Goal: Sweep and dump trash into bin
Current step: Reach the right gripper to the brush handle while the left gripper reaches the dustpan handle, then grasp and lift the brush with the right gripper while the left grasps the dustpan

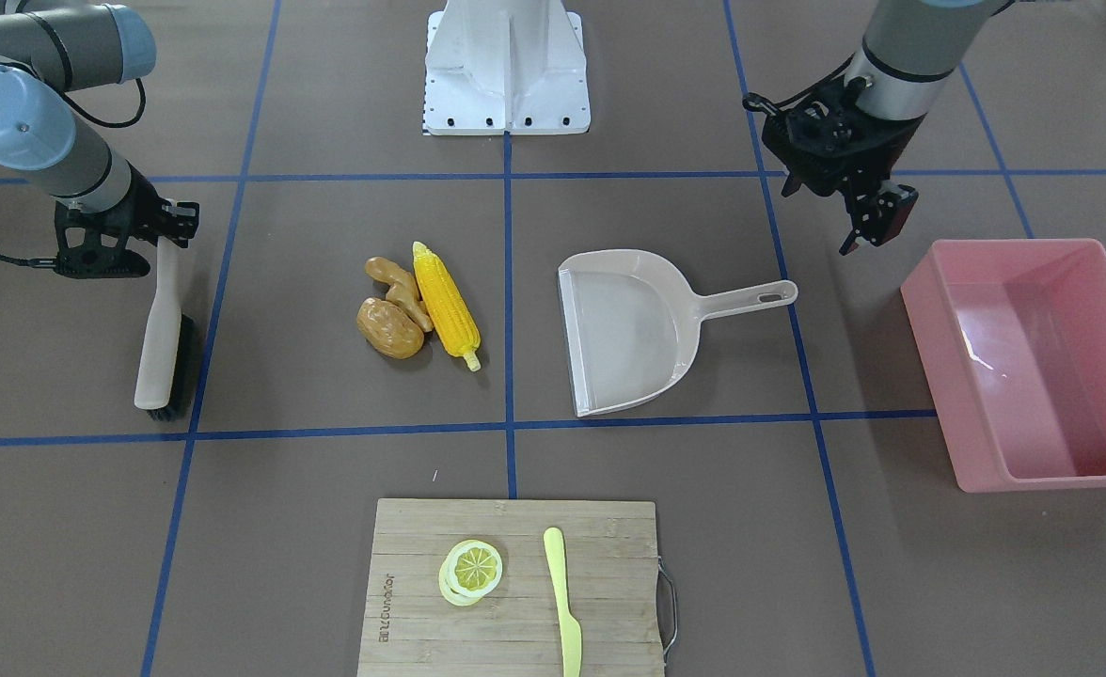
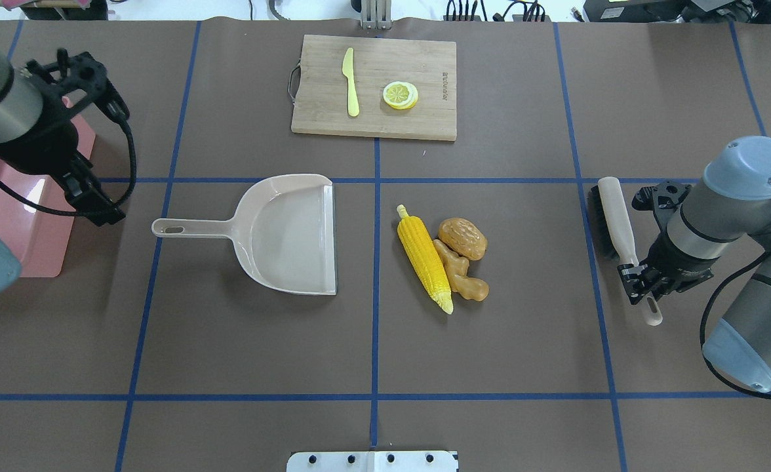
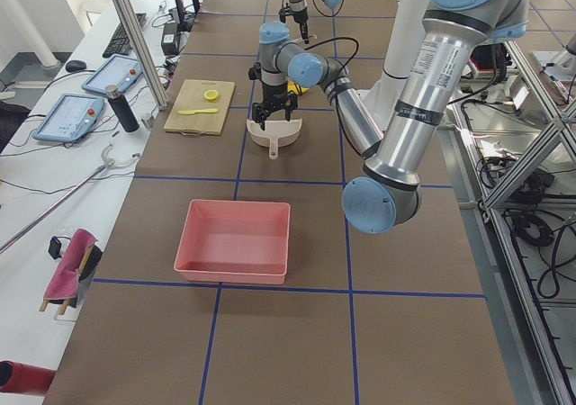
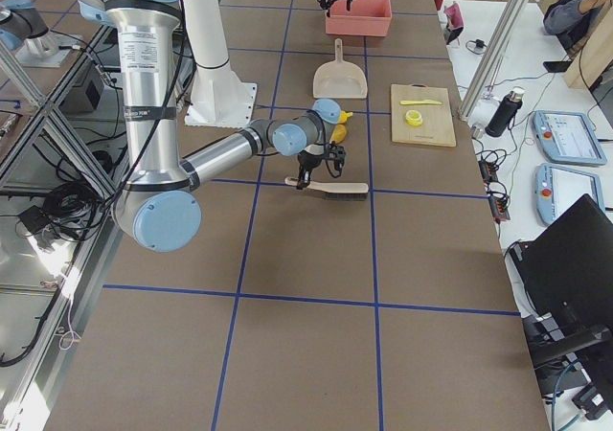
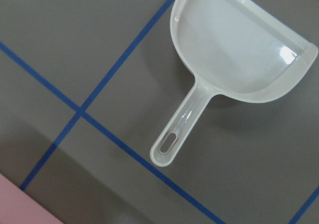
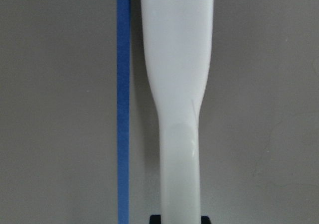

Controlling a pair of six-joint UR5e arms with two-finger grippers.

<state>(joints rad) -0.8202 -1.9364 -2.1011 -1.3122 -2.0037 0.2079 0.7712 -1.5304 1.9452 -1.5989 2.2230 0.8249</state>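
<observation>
My main worry is the dustpan (image 2: 287,233): nothing is holding it. If the brush (image 2: 612,210) drives the trash at its open lip, I'd expect the pan to skid away instead of taking the load. The corn cob (image 2: 423,257) lies roughly parallel to that lip, so a crooked stroke could roll it past the pan's corner. The potato (image 2: 463,237) and ginger root (image 2: 462,274) are lumpy and touch each other, and they may split off sideways. All three sit just off the pan's mouth, apart from it. The pink bin (image 1: 1042,478) waits beyond the pan's handle end.

The right claw (image 2: 638,275) is closed around the brush's handle near its tail end (a long lever, so the bristles could twist under load). The brush slants down toward the counter, on the far side of the trash from the pan. The left claw (image 1: 871,226) hovers near the pan's handle end without touching it. Its fingers look parted and it holds nothing.
</observation>
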